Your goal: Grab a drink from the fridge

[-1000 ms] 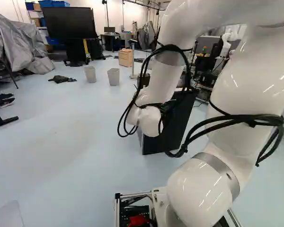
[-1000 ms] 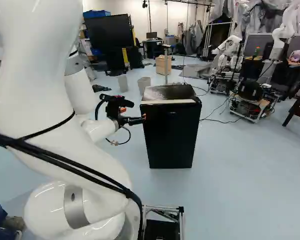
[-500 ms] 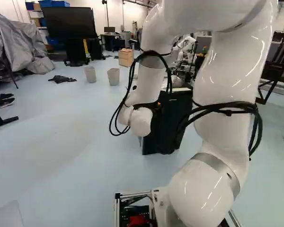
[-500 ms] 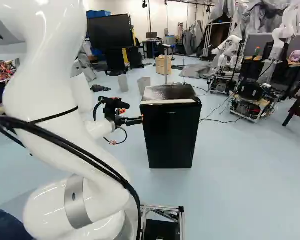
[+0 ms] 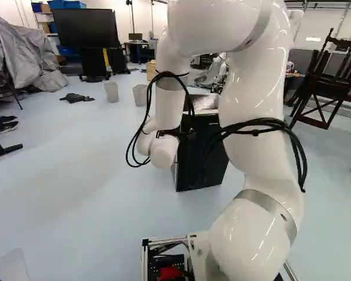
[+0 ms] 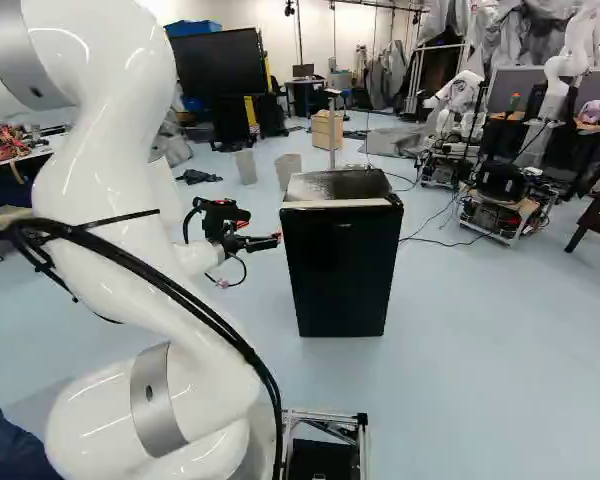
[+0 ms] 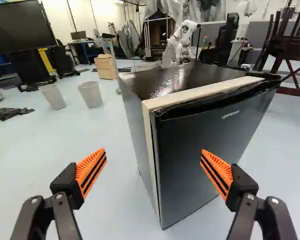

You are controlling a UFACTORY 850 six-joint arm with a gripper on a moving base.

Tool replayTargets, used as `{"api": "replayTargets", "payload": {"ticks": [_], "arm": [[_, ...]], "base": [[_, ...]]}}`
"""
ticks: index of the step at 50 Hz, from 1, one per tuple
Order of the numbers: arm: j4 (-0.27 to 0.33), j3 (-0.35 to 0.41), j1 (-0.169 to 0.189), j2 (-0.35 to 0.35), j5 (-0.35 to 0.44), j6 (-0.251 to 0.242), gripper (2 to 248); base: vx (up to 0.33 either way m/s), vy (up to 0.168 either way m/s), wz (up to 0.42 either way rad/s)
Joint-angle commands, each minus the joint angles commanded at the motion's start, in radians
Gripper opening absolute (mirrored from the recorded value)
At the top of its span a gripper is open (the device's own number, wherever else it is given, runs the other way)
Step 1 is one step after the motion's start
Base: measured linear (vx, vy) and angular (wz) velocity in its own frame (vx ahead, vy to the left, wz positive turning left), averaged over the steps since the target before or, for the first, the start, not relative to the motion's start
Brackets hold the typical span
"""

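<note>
The gripper stands wide, its orange-padded fingers well apart. Just ahead, the black fridge stands upright on the floor, its door closed

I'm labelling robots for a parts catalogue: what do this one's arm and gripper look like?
The arm is glossy white and rounded, with silver-grey bands at joints and black cables strapped along it in loose loops. The gripper is black, its two fingers carrying ribbed orange, wedge-shaped pads with black stripes.
</note>
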State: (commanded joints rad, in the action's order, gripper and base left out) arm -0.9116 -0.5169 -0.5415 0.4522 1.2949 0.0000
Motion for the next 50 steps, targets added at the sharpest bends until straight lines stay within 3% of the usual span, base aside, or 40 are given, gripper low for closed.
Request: {"api": "replayTargets", "payload": {"ticks": [24, 50], "arm": [[-0.099, -0.152, -0.013, 0.144, 0.064, 0.0, 247], [-0.208, -0.21, -0.006, 0.179, 0.12, 0.0, 247]], "base": [[0.0, 0.0, 0.0], [0.0, 0.0, 0.0]]}}
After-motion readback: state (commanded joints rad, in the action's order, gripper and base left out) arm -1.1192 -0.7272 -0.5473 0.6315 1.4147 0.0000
